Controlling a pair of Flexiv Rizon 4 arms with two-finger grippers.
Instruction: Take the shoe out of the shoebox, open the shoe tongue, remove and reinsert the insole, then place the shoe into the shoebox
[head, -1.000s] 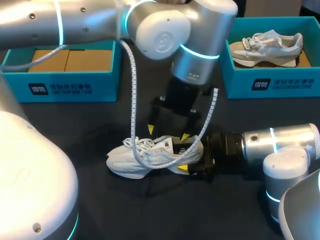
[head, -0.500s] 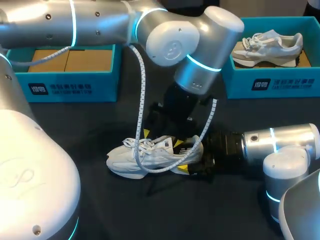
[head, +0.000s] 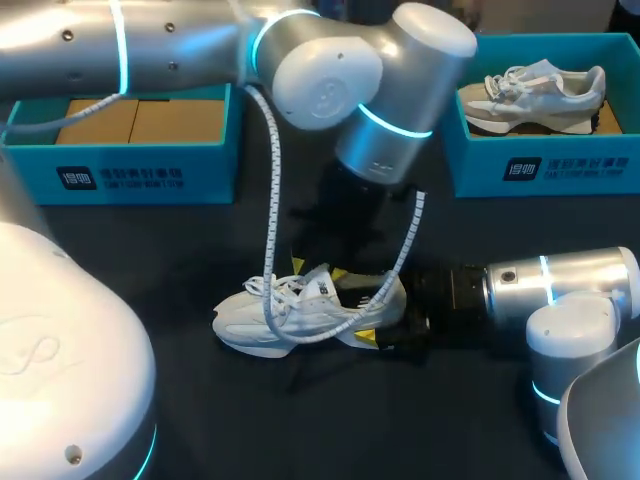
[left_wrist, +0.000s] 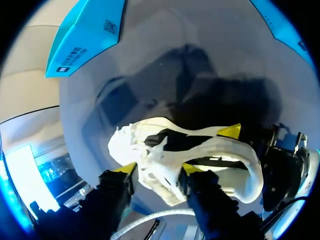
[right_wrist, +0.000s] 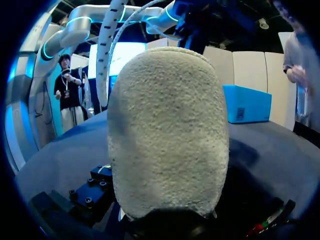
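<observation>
Item: white shoe (head: 290, 315), mid-worktop (head: 250, 420), out of its box. Heel clamped by right fingers (head: 366, 337); tongue (head: 320, 287) between parted left fingers (left_wrist: 125, 169). Step: opening tongue. Next: draw it up and clear, exposing insole.

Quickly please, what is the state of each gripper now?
Left gripper: partly open over the shoe.
Right gripper: closed on the shoe's heel.

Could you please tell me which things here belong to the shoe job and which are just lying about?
In the job: white shoe; right gripper, clamped on its heel; left gripper, over its tongue; left shoebox, no shoe in it.
Lying about: right shoebox; grey shoe inside it.
</observation>
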